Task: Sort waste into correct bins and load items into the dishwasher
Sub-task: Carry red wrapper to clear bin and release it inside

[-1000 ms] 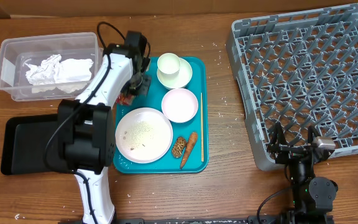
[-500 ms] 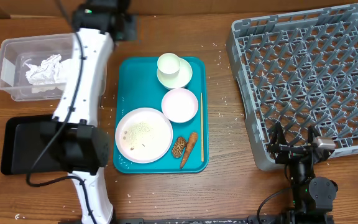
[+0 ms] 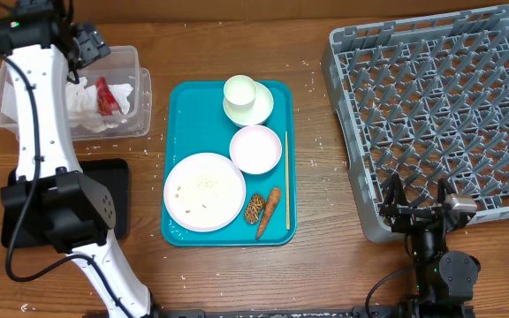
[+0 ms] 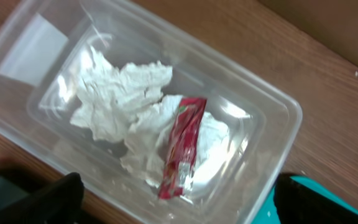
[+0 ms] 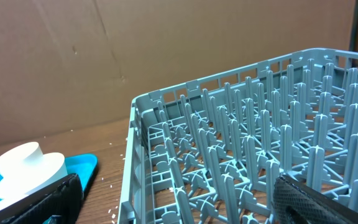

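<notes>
- Two arms visible overhead: left gripper (image 3: 85, 41) sits above the clear tub (image 3: 140, 88) at the table's upper left, jaws spread, holding nothing; right gripper (image 3: 421, 205) rests at the near edge of the grey dish rack (image 3: 343, 53), jaws apart and empty
- Overhead, tub contents: crumpled white paper (image 3: 82, 102) with the red wrapper (image 3: 106, 95) lying on top
- Overhead, black tray (image 3: 117, 208) lies just below the tub, largely covered by the left arm
- Overhead, teal tray (image 3: 175, 97) between tub and rack carries: white cup (image 3: 239, 90) standing in a small bowl (image 3: 262, 108), second bowl (image 3: 255, 148), large plate (image 3: 205, 192) with rice grains (image 3: 205, 182), brown food lump (image 3: 254, 208), carrot stick (image 3: 269, 213), chopstick (image 3: 286, 177) along the right rim
- Left wrist: tub wall (image 4: 272, 99) from above, wrapper (image 4: 183, 147) lengthwise across the paper (image 4: 117, 93); dark fingertips (image 4: 48, 196) at the lower corners, wide apart, clear of both
- Right wrist: rack (image 5: 241, 137) pegs fill the lower right of the frame, cup (image 5: 27, 165) at far left on the teal tray (image 5: 86, 165); fingers (image 5: 316, 202) apart, nothing between them
</notes>
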Controlling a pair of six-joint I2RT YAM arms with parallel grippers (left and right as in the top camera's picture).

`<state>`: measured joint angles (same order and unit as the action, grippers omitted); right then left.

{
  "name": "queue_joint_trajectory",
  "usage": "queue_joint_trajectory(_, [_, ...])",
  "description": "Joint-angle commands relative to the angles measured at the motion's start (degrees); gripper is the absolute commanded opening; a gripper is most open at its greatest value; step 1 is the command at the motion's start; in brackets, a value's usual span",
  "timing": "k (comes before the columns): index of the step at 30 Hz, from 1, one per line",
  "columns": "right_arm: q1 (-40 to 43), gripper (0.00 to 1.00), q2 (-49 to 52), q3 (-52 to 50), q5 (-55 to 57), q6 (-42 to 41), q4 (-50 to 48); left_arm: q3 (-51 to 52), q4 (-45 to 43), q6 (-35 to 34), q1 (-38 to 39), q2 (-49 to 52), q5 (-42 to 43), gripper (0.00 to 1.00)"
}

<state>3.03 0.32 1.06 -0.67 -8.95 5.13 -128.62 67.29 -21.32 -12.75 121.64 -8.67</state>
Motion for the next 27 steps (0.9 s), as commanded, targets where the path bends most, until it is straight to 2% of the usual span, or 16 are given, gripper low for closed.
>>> queue_joint_trajectory(1, [0.42,1.0,-0.15,-0.61,-0.09,0.42,-0.33,0.0,2.16,-1.42,-0.46,-1.01,7.89,1.0])
queue_joint_trajectory(10, [0.42,1.0,-0.15,-0.61,-0.09,0.42,-0.33,0.0,10.45,-1.16,0.57,-1.01,14.4,1.0])
queue_joint_trajectory(16, [0.44,1.0,-0.15,-0.61,-0.09,0.42,-0.33,0.0,12.24,12.63,2.75,-1.01,27.43,1.0])
queue_joint_trajectory(27, [0.42,1.0,-0.15,-0.61,-0.09,0.42,-0.33,0.0,15.19,11.47,8.22,-1.01,27.71,1.0])
